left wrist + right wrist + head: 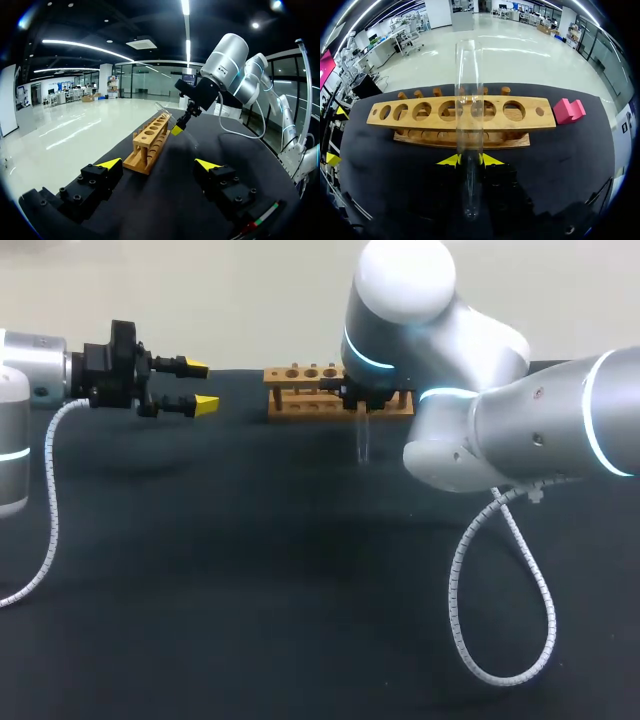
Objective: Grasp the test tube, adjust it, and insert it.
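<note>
A clear glass test tube [469, 125] is clamped between the yellow fingertips of my right gripper [470, 160], which is shut on it. In the head view the tube [363, 440] hangs roughly upright below that gripper [362, 408], just in front of the wooden rack [300, 390] and above the table. The rack [460, 115] has a row of several holes, all unfilled. My left gripper [200, 386] hovers at the far left, open and holding nothing. From the left wrist view, the rack [150, 142] and the right gripper [176, 130] lie ahead of its spread fingers [158, 164].
A pink block [569, 111] lies on the black table beside one end of the rack. My right arm's white coiled cable [510, 610] loops down over the front right of the table. Another cable [48, 530] hangs from the left arm.
</note>
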`<action>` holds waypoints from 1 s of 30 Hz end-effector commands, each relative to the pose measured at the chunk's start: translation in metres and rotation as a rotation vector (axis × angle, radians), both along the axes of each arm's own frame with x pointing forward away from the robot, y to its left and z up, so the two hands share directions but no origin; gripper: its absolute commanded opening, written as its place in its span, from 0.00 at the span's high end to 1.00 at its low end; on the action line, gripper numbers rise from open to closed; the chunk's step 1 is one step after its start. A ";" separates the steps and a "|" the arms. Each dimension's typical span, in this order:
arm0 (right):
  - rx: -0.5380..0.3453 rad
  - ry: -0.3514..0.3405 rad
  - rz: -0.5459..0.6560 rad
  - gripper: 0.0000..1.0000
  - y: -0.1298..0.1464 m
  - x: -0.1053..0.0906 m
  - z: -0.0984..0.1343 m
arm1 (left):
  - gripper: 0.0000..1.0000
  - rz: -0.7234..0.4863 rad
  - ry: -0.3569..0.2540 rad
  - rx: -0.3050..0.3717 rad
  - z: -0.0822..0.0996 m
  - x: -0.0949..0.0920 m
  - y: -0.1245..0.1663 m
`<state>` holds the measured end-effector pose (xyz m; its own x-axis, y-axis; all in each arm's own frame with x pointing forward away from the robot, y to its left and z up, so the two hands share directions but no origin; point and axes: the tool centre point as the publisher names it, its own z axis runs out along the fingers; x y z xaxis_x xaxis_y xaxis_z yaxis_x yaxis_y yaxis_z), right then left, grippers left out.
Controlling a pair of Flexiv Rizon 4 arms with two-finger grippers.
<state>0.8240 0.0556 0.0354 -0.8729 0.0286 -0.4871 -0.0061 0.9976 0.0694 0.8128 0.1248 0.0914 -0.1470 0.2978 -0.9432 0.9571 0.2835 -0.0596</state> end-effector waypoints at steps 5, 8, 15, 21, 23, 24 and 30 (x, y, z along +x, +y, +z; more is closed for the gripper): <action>0.014 -0.030 -0.033 1.00 0.001 -0.013 0.010 | 0.00 0.003 -0.006 -0.003 -0.001 -0.002 0.000; 0.027 -0.053 -0.054 1.00 0.004 -0.020 0.019 | 0.00 0.003 -0.006 -0.003 -0.001 -0.002 0.000; 0.048 -0.117 -0.095 1.00 0.006 -0.036 0.041 | 0.00 0.003 -0.006 -0.003 -0.001 -0.002 0.000; 0.049 -0.165 -0.113 1.00 0.004 -0.049 0.062 | 0.00 0.003 -0.006 -0.003 -0.001 -0.002 0.000; 0.049 -0.180 -0.111 1.00 0.003 -0.053 0.068 | 0.00 0.003 -0.006 -0.003 -0.001 -0.002 0.000; 0.060 -0.189 -0.112 1.00 0.003 -0.055 0.071 | 0.00 0.003 -0.006 -0.003 -0.001 -0.002 0.000; 0.086 -0.233 -0.114 1.00 0.000 -0.064 0.085 | 0.00 0.003 -0.006 -0.003 -0.001 -0.002 0.000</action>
<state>0.7737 0.0632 0.1150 -0.7902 0.1607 -0.5914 0.0840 0.9843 0.1551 0.8128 0.1248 0.0914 -0.1470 0.2979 -0.9432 0.9571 0.2835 -0.0596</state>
